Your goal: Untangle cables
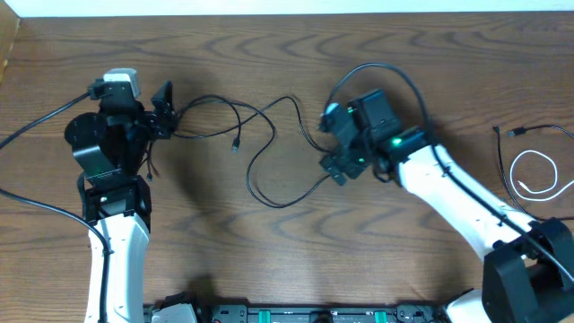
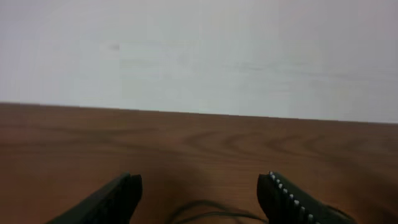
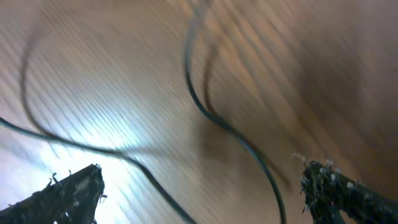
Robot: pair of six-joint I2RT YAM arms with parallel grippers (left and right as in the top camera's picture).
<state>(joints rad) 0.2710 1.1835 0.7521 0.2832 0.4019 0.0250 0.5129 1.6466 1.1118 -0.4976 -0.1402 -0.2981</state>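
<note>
Thin black cables (image 1: 260, 148) lie tangled in loops on the wooden table (image 1: 269, 260) between my two arms. My left gripper (image 1: 165, 113) is open at their left end. In the left wrist view a loop of black cable (image 2: 211, 215) lies low between its spread fingers (image 2: 199, 196). My right gripper (image 1: 328, 144) is open at the right end of the tangle. In the right wrist view black cable strands (image 3: 217, 124) run between its open fingers (image 3: 202, 193), touching neither. A white cable (image 1: 538, 175) lies coiled at the far right, next to a short black cable (image 1: 525, 132).
The table's far edge meets a pale wall (image 2: 199, 56). Thicker black wires (image 1: 36, 130) hang from the left arm, and one arches over the right arm (image 1: 395, 76). The arm bases stand at the front edge (image 1: 296, 314).
</note>
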